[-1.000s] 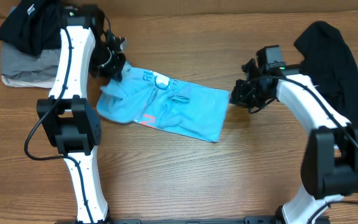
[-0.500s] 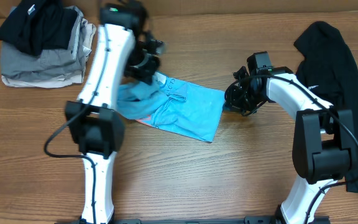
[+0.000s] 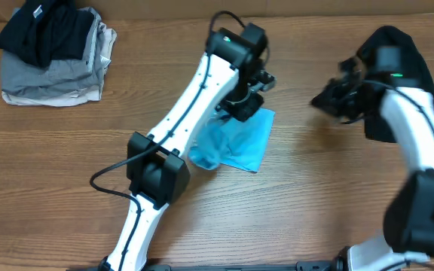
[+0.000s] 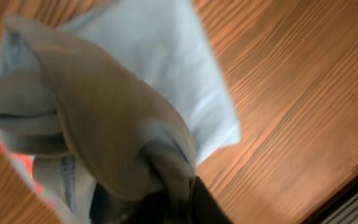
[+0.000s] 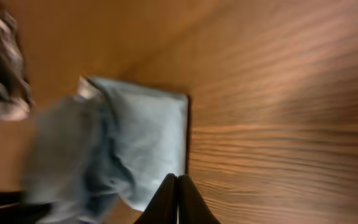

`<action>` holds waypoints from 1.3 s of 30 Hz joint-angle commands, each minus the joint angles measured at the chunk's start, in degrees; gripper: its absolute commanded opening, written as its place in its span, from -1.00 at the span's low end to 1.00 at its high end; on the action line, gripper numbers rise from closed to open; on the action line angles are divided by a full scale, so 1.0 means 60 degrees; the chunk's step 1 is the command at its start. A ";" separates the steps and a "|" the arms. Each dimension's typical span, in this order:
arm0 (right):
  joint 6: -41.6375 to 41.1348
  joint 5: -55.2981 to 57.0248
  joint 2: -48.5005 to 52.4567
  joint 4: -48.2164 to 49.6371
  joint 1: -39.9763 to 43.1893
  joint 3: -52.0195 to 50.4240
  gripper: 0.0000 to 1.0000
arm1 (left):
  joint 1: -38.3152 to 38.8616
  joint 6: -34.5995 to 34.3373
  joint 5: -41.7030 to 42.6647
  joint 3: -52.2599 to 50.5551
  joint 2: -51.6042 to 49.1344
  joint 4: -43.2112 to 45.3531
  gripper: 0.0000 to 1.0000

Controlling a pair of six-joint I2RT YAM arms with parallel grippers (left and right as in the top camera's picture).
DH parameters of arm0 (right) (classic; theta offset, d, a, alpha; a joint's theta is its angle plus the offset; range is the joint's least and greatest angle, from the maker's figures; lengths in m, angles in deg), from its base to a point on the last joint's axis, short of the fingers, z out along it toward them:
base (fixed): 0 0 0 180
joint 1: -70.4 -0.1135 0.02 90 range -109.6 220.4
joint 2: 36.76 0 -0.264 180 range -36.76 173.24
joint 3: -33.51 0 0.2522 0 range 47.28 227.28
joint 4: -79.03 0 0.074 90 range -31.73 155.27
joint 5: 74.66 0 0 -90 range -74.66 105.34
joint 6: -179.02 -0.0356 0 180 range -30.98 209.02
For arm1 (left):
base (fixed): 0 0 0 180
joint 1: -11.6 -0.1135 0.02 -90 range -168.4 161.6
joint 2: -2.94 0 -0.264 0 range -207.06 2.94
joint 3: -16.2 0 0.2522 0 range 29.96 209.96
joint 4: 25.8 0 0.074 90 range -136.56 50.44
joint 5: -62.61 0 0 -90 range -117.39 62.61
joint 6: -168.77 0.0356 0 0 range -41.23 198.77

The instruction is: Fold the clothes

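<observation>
The light-blue T-shirt point(image 3: 239, 147) lies doubled over at the table's middle. My left gripper point(image 3: 241, 108) hangs over its upper right part. In the left wrist view a bunched fold of the T-shirt point(image 4: 104, 112) runs down between the dark jaws of the left gripper point(image 4: 179, 202), which pinch it. My right gripper point(image 3: 333, 96) is off the shirt, to its right, beside the black garment point(image 3: 405, 56). In the right wrist view the right gripper point(image 5: 177, 190) has its fingertips pressed together on nothing, above bare wood, with the T-shirt point(image 5: 145, 134) farther off.
A stack of grey and black clothes point(image 3: 47, 56) sits at the far left corner. The black garment drapes along the right edge, partly under my right arm. The left arm stretches diagonally across the table from its base point(image 3: 155, 172).
My left gripper has carried the shirt's left side across to the right, doubling it over. My right gripper has left the shirt's right edge and drawn back to the right.
</observation>
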 commanded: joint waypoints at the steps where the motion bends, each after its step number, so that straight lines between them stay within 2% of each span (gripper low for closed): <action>1: 0.0375 -0.0186 -0.0812 -0.0262 0.0430 0.0375 -0.79 | 0.0313 -0.0189 0.0200 -0.0211 0.0047 0.0353 -0.07; 2: 0.0401 -0.0186 -0.0933 -0.0335 0.0557 0.0382 -0.70 | 0.0382 -0.0189 0.0197 -0.0277 0.0047 0.0481 0.54; 3: 0.0437 -0.0189 -0.1038 -0.0419 0.0674 0.0382 -0.60 | 0.0437 -0.0189 0.0197 -0.0328 0.0051 0.0601 1.00; 6: 0.0674 -0.0186 -0.1191 -0.0696 0.0903 0.0382 -0.41 | 0.0492 -0.0193 0.0193 -0.0401 0.0051 0.0951 1.00; 10: 0.0896 -0.0189 -0.1195 -0.0984 0.0936 0.0379 -0.41 | 0.0321 -0.0200 0.0076 -0.0124 0.0062 0.1206 1.00; 14: 0.0929 -0.0168 -0.1191 -0.1111 0.0608 0.0335 -0.41 | -0.0342 -0.0769 -0.0284 0.1031 0.0113 0.0707 1.00; 19: 0.0918 0.0175 -0.1086 -0.0667 -0.0550 0.0164 -0.33 | -0.1909 -0.2029 -0.0186 0.2750 0.0113 0.0321 1.00; 25: 0.0845 0.1647 -0.0262 0.0313 -0.2350 0.0153 -0.01 | -0.3351 -0.2033 0.0732 0.2947 0.0109 0.0342 0.99; 30: 0.0849 0.2623 0.0951 0.1086 -0.3337 0.0153 0.01 | -0.3829 -0.1741 0.0663 0.2907 0.0109 0.0335 1.00; 37: 0.0852 0.2787 0.2419 0.2073 -0.3894 0.0157 -0.01 | -0.3840 -0.1570 0.0586 0.2907 0.0109 0.0379 1.00; 39: 0.0852 0.2718 0.2623 0.2171 -0.3960 0.0153 -0.08 | -0.3832 -0.1570 0.0586 0.2907 0.0109 0.0379 1.00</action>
